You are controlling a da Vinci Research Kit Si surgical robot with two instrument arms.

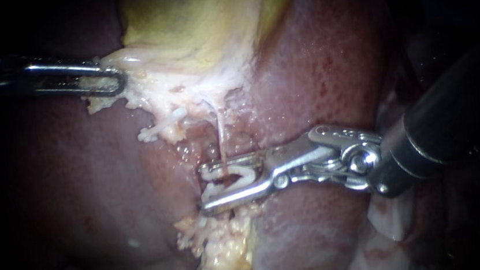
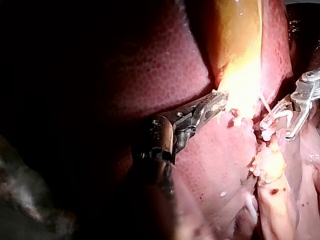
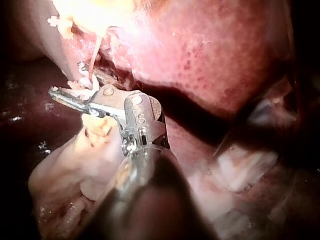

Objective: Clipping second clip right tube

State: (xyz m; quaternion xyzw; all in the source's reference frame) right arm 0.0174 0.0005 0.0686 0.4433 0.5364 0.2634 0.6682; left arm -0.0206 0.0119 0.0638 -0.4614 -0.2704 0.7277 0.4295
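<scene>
Pale and thread-thin, the tube (image 1: 221, 134) hangs straight down from the ragged white fringe (image 1: 155, 99) under the yellow gallbladder (image 1: 201, 22), in the groove between two dark red lobes of liver (image 1: 315, 70). Its lower end drops into the pincer of the right instrument (image 1: 204, 187), whose metal shaft slants in from the right. That pincer stands spread, one half above and one below, with a white clip (image 1: 238, 176) seated between them and touching both, so it is pinching the clip while the clip's own legs gape open. The tube meets the upper half just at the clip. From where I stand I cannot tell whether it lies fully inside the clip's legs.

Below the pincer sits a lumpy patch of yellowish fat (image 1: 221, 252).

Well apart, over on the other side, the left instrument (image 1: 113, 82) reaches in level. Its pincer is pressed together on the edge of the white fringe, and bits of that tissue show through the slot in the metal.
</scene>
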